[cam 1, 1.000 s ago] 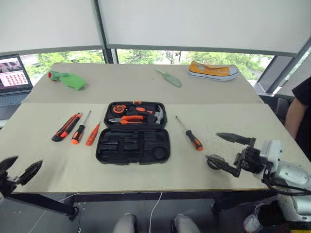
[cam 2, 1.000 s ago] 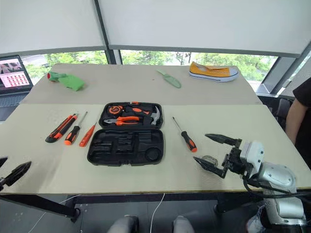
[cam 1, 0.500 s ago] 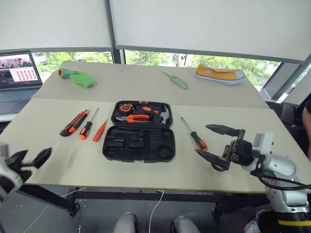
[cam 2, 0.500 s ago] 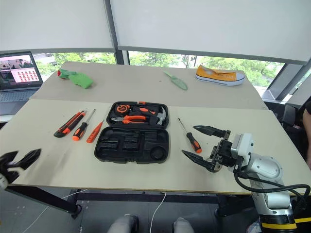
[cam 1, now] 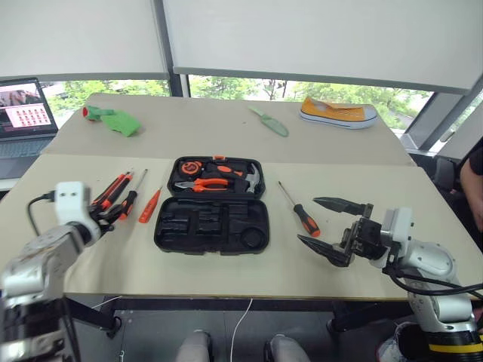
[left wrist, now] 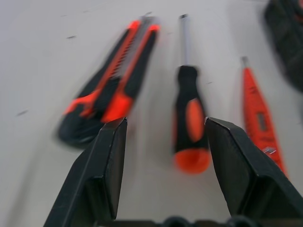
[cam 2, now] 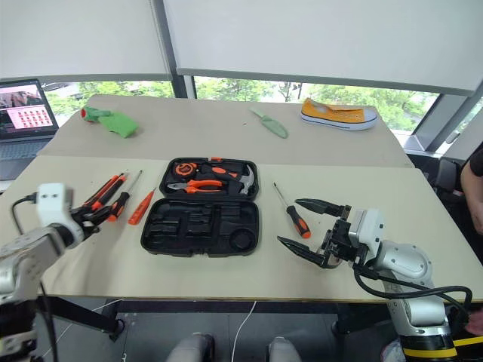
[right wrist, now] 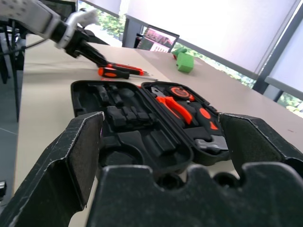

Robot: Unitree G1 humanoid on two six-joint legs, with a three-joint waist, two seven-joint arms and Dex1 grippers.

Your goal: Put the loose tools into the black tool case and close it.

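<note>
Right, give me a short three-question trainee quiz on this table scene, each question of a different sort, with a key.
1. True or false: the black tool case lies open on the table.
2. Which tool lies alone on the right side of the case? A) utility knife B) black-handled screwdriver C) small orange screwdriver
3. Fill in: the left gripper has its fingers open just short of the butt of a ______.

Key:
1. True.
2. B.
3. Screwdriver, black and orange, lying between the knife and the small orange one.
</note>
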